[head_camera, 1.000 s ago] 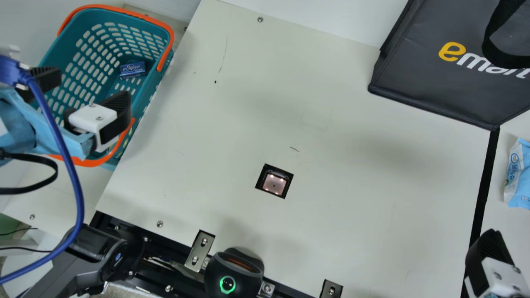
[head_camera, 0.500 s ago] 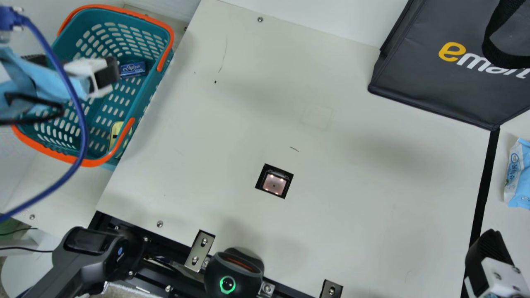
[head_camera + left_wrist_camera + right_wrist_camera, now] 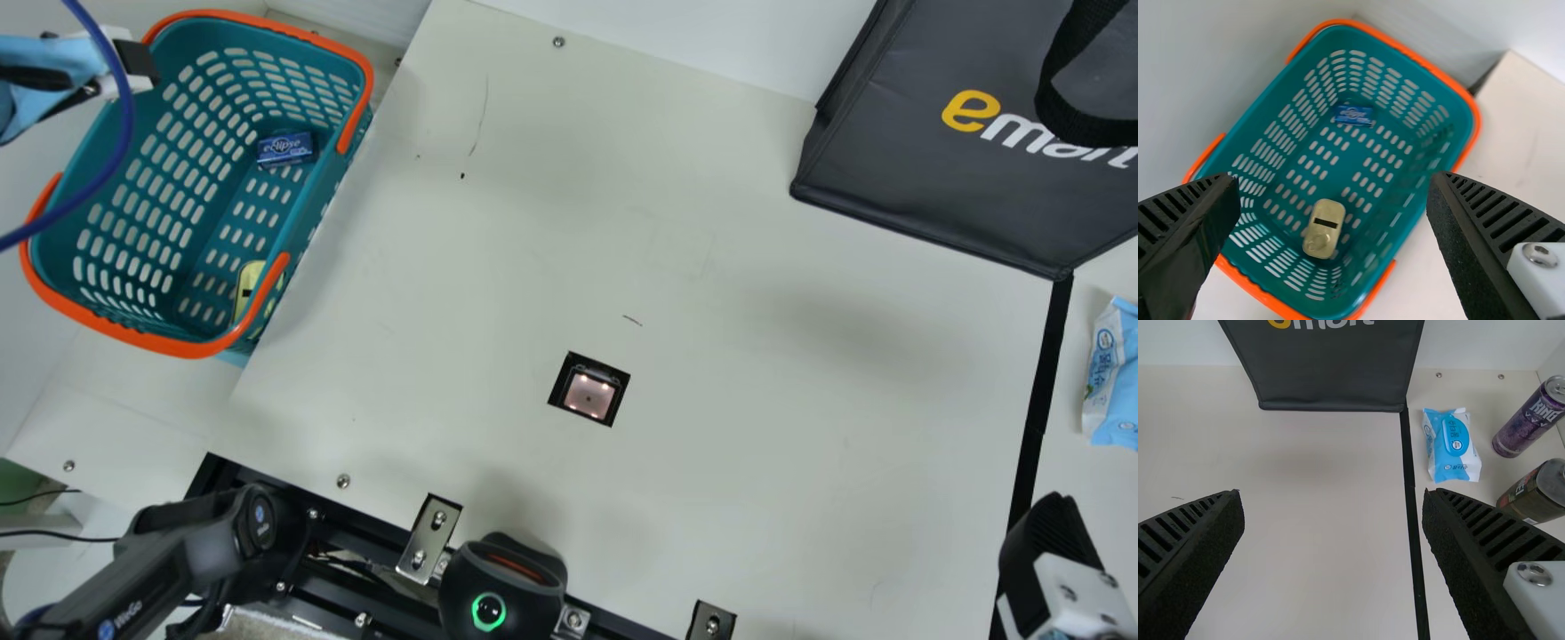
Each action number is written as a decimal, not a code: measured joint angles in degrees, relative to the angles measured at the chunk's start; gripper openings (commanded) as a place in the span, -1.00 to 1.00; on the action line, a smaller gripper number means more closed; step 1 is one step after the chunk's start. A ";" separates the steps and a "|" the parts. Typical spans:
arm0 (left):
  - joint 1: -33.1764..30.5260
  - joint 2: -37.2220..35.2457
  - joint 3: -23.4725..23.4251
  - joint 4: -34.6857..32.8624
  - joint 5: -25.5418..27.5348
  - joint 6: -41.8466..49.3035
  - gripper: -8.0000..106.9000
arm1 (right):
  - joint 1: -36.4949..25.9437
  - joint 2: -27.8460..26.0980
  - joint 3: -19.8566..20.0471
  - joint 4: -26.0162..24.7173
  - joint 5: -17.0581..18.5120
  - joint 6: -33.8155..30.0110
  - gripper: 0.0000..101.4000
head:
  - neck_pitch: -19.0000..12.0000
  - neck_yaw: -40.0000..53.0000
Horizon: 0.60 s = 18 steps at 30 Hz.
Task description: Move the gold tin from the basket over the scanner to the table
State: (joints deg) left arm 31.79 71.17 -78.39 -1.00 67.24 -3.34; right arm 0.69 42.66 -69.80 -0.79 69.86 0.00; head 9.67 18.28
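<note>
My left gripper (image 3: 138, 64) is at the main view's upper left, by the basket's (image 3: 156, 342) far left rim. In the left wrist view that gripper (image 3: 1335, 180) stands open above the basket (image 3: 1281, 93), nothing between its fingers. The gold tin (image 3: 1324, 229) lies on the basket floor; in the main view the tin (image 3: 248, 286) is partly hidden by the orange handle. The scanner window (image 3: 589, 394) is set into the table (image 3: 756, 373). My right gripper (image 3: 1053, 564) is at the lower right; in the right wrist view the gripper (image 3: 1333, 497) is open and empty.
A blue box (image 3: 285, 149) shares the basket. A black bag (image 3: 942, 169) stands at the back right, a wipes pack (image 3: 1113, 378) at the right edge. The right wrist view has a purple can (image 3: 1529, 418) and a dark can (image 3: 1538, 495). A black device (image 3: 502, 582) sits at the front.
My left arm has moved up and left in the main view, from over the basket to its far left side, uncovering the basket's inside and the tin. The right gripper has kept still.
</note>
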 measured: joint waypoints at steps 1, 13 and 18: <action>0.40 0.90 -0.24 0.25 -0.15 0.32 0.71 | 0.00 0.00 0.00 0.00 0.00 0.00 0.87 | 0.00 -0.09; 1.21 10.53 -0.98 0.00 -0.82 2.08 0.71 | 0.00 0.00 0.00 0.00 0.00 0.00 0.87 | -0.09 -0.09; 1.36 14.23 -0.73 -0.20 -1.53 2.77 0.71 | 0.00 0.00 0.00 0.00 0.00 0.00 0.87 | 0.00 -0.09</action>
State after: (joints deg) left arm 33.15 85.40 -79.12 -1.20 65.70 -0.57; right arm 0.69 42.66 -69.80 -0.79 69.86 0.00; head 9.67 18.19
